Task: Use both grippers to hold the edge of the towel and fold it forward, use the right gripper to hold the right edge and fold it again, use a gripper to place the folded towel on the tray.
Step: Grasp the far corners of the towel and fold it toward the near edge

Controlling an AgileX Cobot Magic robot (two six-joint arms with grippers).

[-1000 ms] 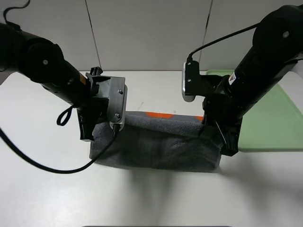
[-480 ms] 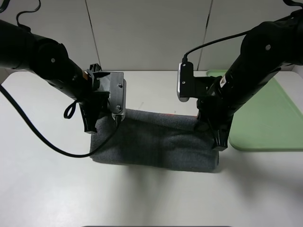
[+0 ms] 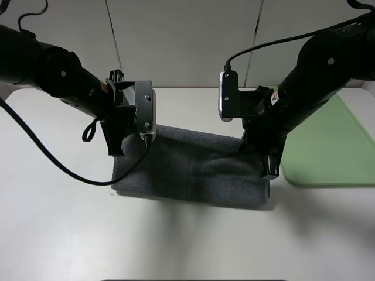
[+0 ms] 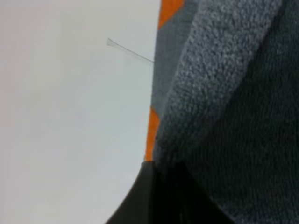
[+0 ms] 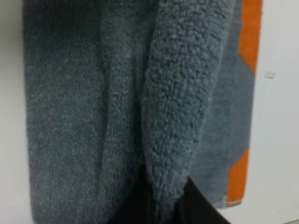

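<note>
Biggest thing first: the white table (image 3: 58,234) runs under everything. The pale green tray (image 3: 328,152) lies flat on it, just off the outer side of the right gripper (image 3: 269,170) and apart from the left gripper (image 3: 117,149).

The towel (image 3: 193,170) is stretched between the two grippers, dark grey, doubled over on itself. Its body lies on the table on the near side of both claws, and its right end stops just short of the tray rim.

The right wrist cam shows the right gripper's black fingers (image 5: 191,207) pinched on the thick rolled fold, cloth squeezed between them. On the left wrist cam only a bit of the left gripper's dark finger (image 4: 159,196) shows, with the fold running right into it, so it looks clamped on the cloth too.

The orange band (image 5: 251,37) peeks out on the lower layer, just past the fold each claw holds.

A thin pale thread (image 4: 128,50) sticks out from the towel edge onto the table.
</note>
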